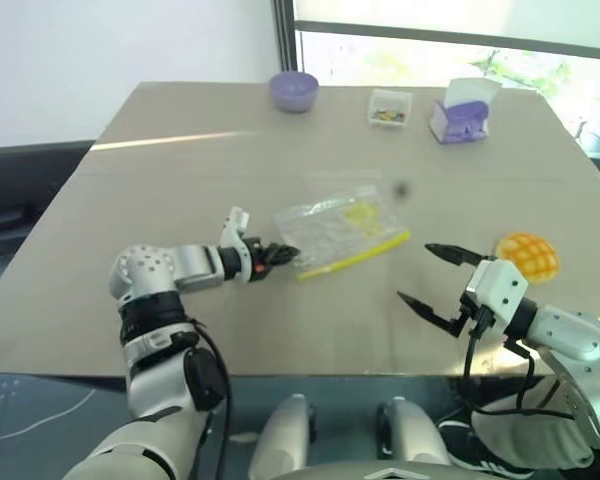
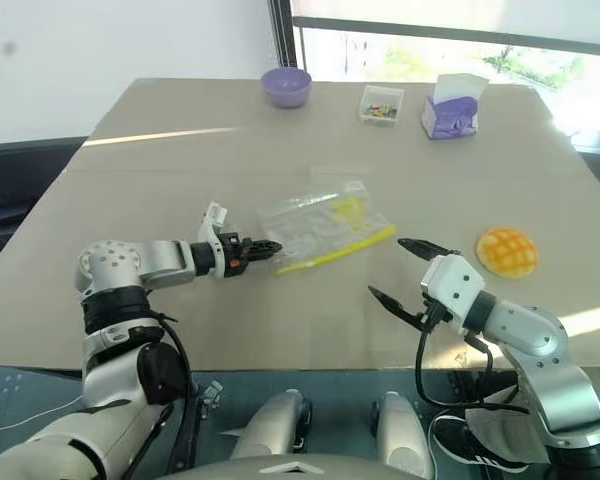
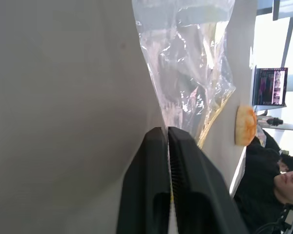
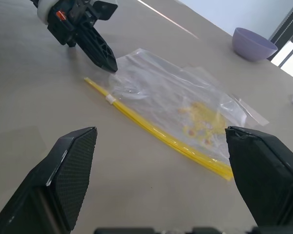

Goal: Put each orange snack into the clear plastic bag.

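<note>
Yellow-orange, grid-topped bun (image 1: 527,256) lies beside crinkly clear bag (image 1: 340,232).

Clear plastic bag (image 1: 338,233) flat mid-table, yellow seal strip nearest; orange snack (image 1: 527,256) well apart, on its right.

The clear plastic bag (image 1: 342,232) lies mid-table (image 1: 180,180). Right of the bag sits the bun (image 1: 527,256), well apart. Behind the bag, along the far edge, stand a bowl (image 1: 294,90), a small box (image 1: 390,107) and what seems a tissue box (image 1: 460,110). The left gripper (image 1: 285,254) meets the bag's near-left corner; the right gripper (image 1: 428,273) is to its near right.
</note>
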Available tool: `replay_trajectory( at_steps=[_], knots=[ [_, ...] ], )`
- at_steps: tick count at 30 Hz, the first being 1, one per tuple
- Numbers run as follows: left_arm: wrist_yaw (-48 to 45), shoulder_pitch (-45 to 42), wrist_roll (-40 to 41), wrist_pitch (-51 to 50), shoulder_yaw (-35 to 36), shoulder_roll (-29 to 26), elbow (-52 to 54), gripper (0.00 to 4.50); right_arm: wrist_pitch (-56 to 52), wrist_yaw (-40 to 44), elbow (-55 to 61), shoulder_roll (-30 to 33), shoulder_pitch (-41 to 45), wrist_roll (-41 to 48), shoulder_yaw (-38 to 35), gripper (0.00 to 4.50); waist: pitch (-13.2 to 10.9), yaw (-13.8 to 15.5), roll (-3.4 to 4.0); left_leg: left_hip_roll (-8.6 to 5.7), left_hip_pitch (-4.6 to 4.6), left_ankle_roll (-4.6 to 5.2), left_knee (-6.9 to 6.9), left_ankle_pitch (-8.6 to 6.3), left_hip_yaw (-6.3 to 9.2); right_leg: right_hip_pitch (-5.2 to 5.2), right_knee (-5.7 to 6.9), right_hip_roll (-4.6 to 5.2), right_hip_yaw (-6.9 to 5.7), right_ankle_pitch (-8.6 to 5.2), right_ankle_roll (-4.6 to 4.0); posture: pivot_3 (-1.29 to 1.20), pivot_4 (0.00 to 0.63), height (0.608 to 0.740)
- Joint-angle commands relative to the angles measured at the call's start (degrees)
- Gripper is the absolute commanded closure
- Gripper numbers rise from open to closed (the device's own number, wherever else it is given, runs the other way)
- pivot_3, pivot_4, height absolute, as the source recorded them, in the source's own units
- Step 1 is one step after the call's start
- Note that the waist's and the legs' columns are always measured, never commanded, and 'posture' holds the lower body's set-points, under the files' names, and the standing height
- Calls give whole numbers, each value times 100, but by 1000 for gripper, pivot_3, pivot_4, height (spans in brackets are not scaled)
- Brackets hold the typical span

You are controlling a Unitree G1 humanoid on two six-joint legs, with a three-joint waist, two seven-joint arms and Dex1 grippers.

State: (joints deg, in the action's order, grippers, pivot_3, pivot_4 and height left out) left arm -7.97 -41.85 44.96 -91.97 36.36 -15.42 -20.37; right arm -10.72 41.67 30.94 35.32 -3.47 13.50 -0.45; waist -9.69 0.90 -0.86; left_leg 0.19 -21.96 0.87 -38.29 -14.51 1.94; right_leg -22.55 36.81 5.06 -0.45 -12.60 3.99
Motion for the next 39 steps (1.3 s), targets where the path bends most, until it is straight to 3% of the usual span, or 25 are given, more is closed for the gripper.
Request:
replay_trajectory(
  at_steps=[1,8,19,23,26,30,39],
  knots=[
    [258,-108,166,-53,446,248,-307,4418,144,-79,130,-14,-47,-33,-94,0,1,-4,2,0,1,0,0,0,0,0,1,0,0,0,0,0,150,740],
    [919,-852,1160,-53,1158,82,-673,4418,393,-382,-243,-117,117,-531,37,0,-31,-26,-52,1,-16,-1,0,0,7,-15,0,-1,-4,0,0,0,150,740],
    [2041,-1002,2418,-53,1084,133,-683,4418,696,-884,-1386,-416,1126,-1631,630,0,-34,-162,-56,2,-21,-15,12,5,3,-30,-4,-2,2,1,1,0,150,740],
    [2356,-1048,2633,-53,1170,207,-712,4418,498,-1109,-1968,-757,1665,-1871,849,0,-36,-165,-56,1,-20,-18,12,7,3,-30,-2,-1,3,1,1,0,150,740],
    [2512,-1124,2697,-52,1249,273,-730,4418,810,-1709,-2559,-989,2047,-2711,1292,0,-37,-164,-58,1,-22,-32,14,13,4,-32,-4,-2,3,1,0,0,150,740],
    [2697,-1170,2805,-52,1322,341,-743,4418,1059,-1895,-3131,-1034,2263,-3257,1679,0,-37,-167,-58,0,-37,-39,15,15,0,-54,-1,-2,11,1,0,0,150,740],
    [2582,-905,2864,-53,835,256,-473,4418,1179,-2071,-3365,-1351,2351,-3218,1637,0,-37,-187,-58,0,-62,-56,15,24,0,-78,2,-4,10,3,0,0,150,740]
  ],
)
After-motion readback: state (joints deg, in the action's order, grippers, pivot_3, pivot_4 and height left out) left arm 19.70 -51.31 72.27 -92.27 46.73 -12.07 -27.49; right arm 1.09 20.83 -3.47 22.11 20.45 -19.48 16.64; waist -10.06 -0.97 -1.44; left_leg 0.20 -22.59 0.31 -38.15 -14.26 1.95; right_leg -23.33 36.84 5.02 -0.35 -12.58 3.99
